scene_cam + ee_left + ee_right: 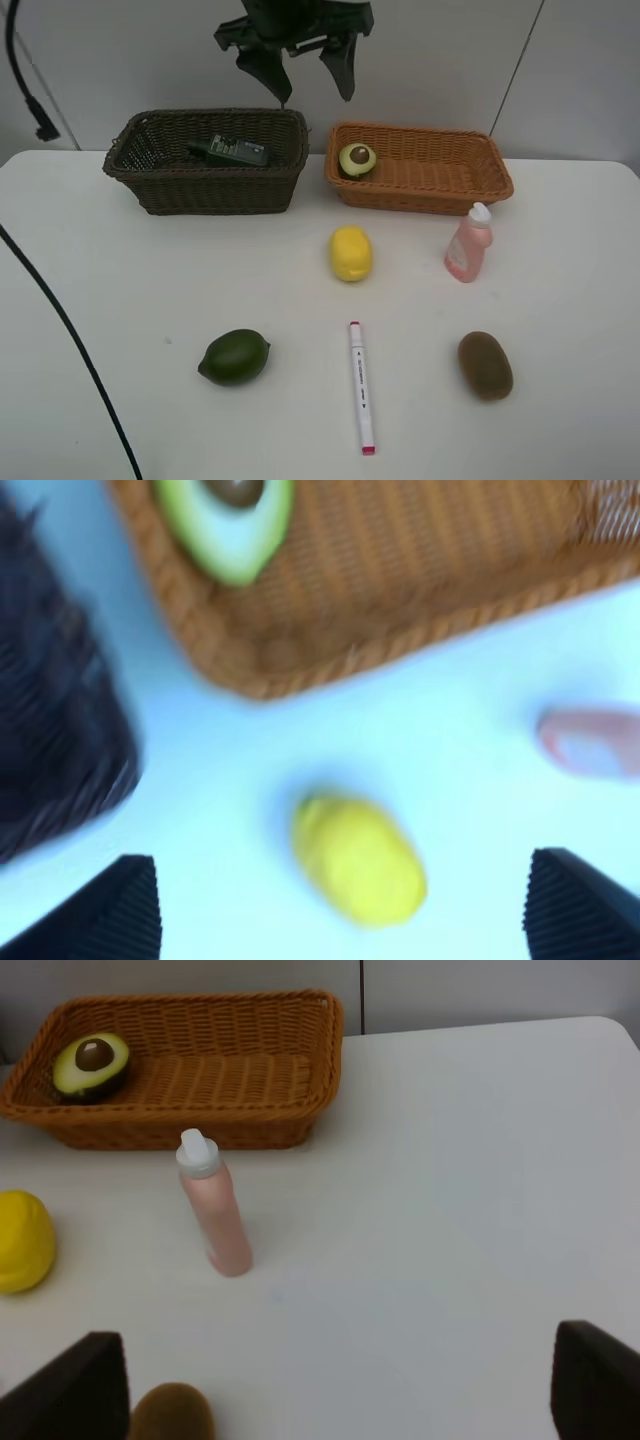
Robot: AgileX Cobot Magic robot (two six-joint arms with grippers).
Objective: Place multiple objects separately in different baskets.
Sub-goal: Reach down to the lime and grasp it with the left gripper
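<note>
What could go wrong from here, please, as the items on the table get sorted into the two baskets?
1. The pink bottle stands upright and narrow, close to the orange basket. A nudge from the open right tool could topple it.
2. The lemon is rounded, so it may roll or slip away if the open left tool closes on it off-centre.

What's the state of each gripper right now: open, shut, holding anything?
Left gripper: open, holding nothing.
Right gripper: open, holding nothing.
</note>
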